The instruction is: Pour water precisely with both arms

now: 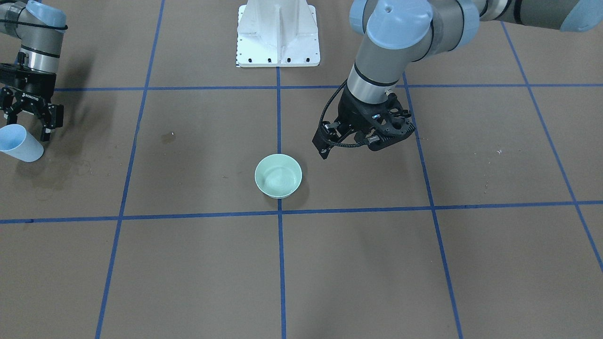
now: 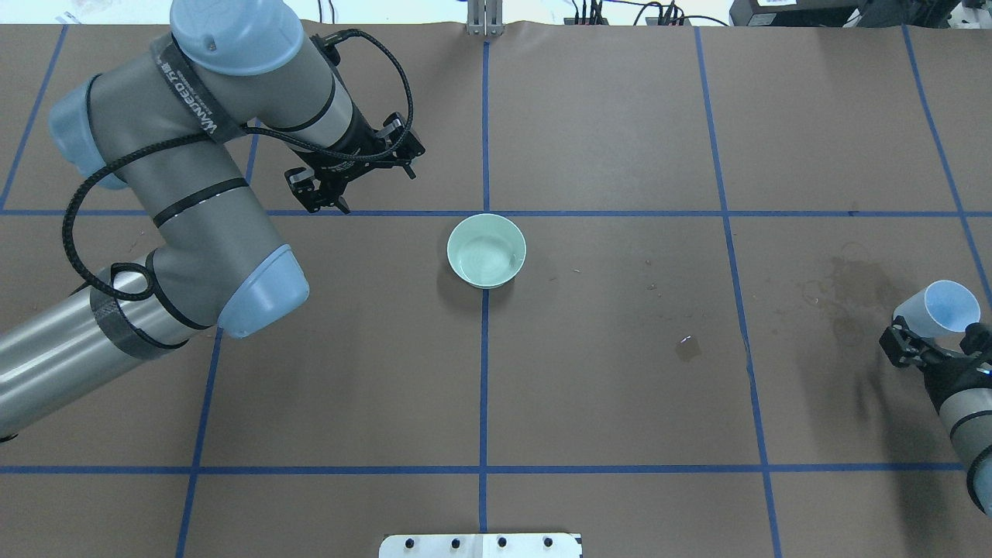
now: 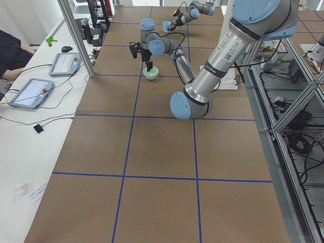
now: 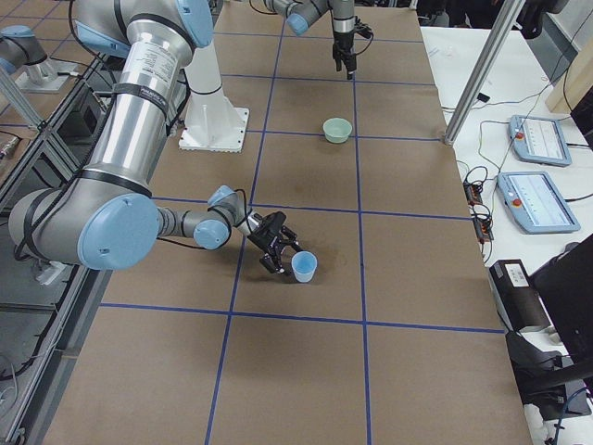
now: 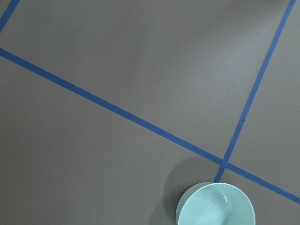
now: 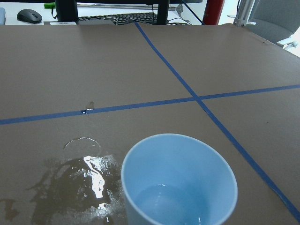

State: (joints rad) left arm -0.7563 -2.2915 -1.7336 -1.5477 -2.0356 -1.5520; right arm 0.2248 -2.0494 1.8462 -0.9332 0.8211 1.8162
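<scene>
A pale-blue cup (image 6: pixel 178 183) stands upright at the table's right end, with a little water (image 6: pixel 171 206) glinting in its bottom. My right gripper (image 2: pixel 930 345) is open, and the cup (image 2: pixel 938 306) sits just at its fingertips. In the front-facing view the gripper (image 1: pixel 27 123) hangs over the cup (image 1: pixel 19 143). A mint-green bowl (image 2: pixel 487 250) sits at the table's middle on a tape line. I cannot tell whether the bowl holds water. My left gripper (image 2: pixel 407 151) hovers beyond and to the left of the bowl. Its jaws look open and it holds nothing.
A wet puddle with bright glints (image 6: pixel 93 180) lies on the brown paper beside the cup. A small wet spot (image 2: pixel 687 346) lies between the bowl and the cup. The white pedestal (image 1: pixel 278 35) stands at the robot's side of the table. Blue tape lines grid the surface.
</scene>
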